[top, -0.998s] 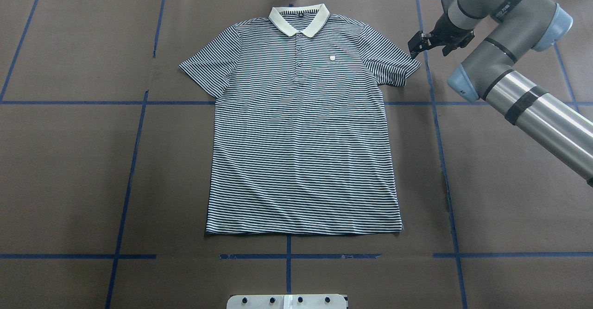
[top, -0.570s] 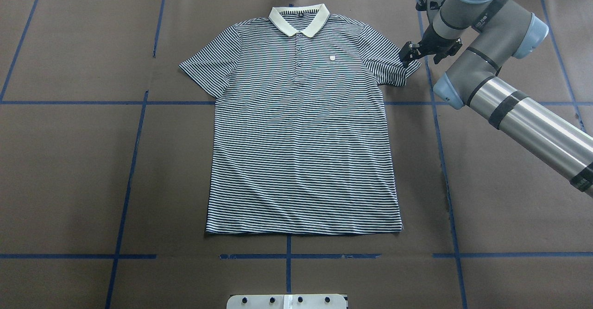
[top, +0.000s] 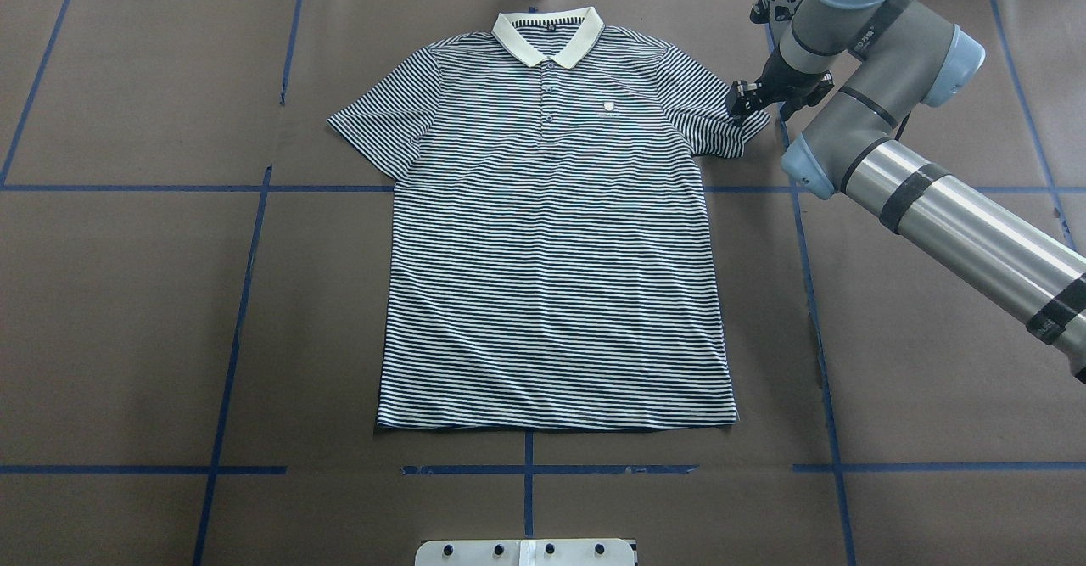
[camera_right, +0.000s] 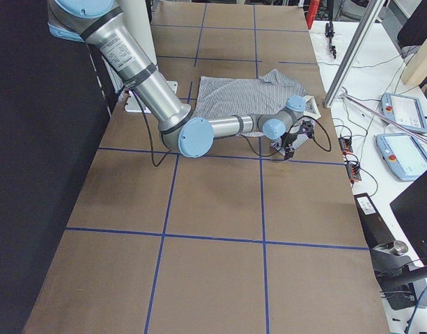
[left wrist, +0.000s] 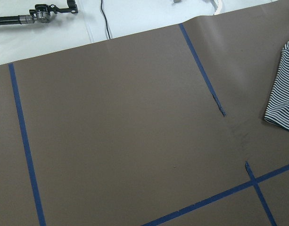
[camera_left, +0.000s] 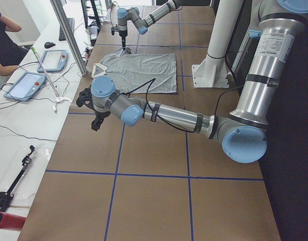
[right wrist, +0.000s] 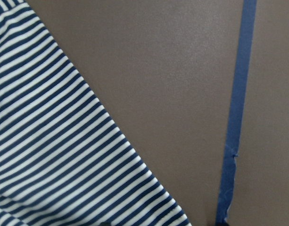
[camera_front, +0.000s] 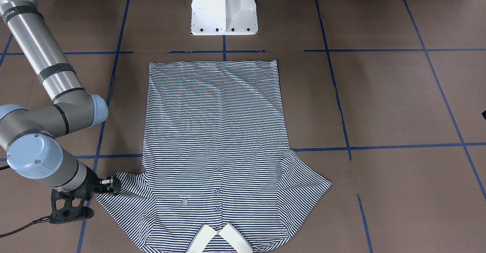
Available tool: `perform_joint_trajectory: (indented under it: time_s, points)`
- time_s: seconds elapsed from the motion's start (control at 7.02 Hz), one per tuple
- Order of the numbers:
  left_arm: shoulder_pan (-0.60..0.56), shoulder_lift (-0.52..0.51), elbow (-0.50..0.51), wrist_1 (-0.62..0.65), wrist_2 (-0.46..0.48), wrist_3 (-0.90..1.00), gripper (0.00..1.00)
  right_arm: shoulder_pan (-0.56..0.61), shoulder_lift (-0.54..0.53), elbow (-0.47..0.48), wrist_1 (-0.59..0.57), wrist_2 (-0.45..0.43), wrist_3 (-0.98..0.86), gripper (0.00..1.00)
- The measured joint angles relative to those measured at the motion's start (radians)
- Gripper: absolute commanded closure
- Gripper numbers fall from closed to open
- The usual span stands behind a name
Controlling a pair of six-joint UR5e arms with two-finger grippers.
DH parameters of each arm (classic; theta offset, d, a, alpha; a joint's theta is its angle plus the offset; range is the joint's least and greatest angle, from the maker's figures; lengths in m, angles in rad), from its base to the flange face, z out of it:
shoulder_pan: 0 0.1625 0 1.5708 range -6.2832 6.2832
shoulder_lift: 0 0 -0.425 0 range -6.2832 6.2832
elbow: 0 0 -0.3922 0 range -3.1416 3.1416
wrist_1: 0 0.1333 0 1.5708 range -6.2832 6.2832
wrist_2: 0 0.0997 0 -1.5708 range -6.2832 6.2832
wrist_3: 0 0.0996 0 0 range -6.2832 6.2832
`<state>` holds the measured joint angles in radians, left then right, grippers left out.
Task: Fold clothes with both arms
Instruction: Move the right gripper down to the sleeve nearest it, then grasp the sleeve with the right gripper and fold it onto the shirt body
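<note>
The striped polo shirt [top: 551, 235] lies flat and face up on the brown table, with its collar [top: 547, 36] at the far edge and both sleeves spread. My right gripper [top: 740, 101] sits low at the outer hem of the shirt's right-hand sleeve [top: 717, 120]; in the front view it [camera_front: 110, 184] touches that sleeve's corner. The right wrist view shows the sleeve edge [right wrist: 64, 155] close below, with the jaws apart. My left gripper [camera_left: 96, 122] hangs over bare table well away from the shirt; I cannot tell if it is open. The left wrist view shows mostly bare table and the other sleeve's tip [left wrist: 282, 89].
The white pedestal base [camera_front: 223, 8] stands at the near side by the shirt's bottom hem. Blue tape lines [top: 806, 294] cross the table. Beyond the far edge a white bench holds teach pendants [camera_left: 48, 60], cables and a metal pole [camera_left: 68, 35]; an operator [camera_left: 3, 45] sits there.
My right arm has swung left and down, bringing the gripper from beside the sleeve onto its outer hem. The shirt has not moved.
</note>
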<state>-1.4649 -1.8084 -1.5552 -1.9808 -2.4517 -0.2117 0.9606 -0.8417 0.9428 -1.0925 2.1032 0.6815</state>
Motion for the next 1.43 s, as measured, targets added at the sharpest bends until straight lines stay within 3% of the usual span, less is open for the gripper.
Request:
perform_joint_trajectory:
  time_s: [0.14,0.29,0.86,1.43]
  points:
    - [0.0,-0.001,0.0,0.001,-0.001,0.0,0.0,0.0,0.001,-0.002,-0.001,0.0,-0.001,0.96]
    - [0.0,-0.004,0.0,0.002,-0.001,0.0,0.0,0.0,0.001,-0.002,-0.001,0.0,-0.005,1.0]
    - [0.0,-0.021,0.002,0.008,-0.001,0.0,0.0,0.004,0.013,0.023,-0.002,0.016,-0.013,1.0]
    - [-0.001,-0.021,0.005,0.008,-0.004,0.0,0.0,0.007,0.06,0.128,-0.005,0.118,0.008,1.0]
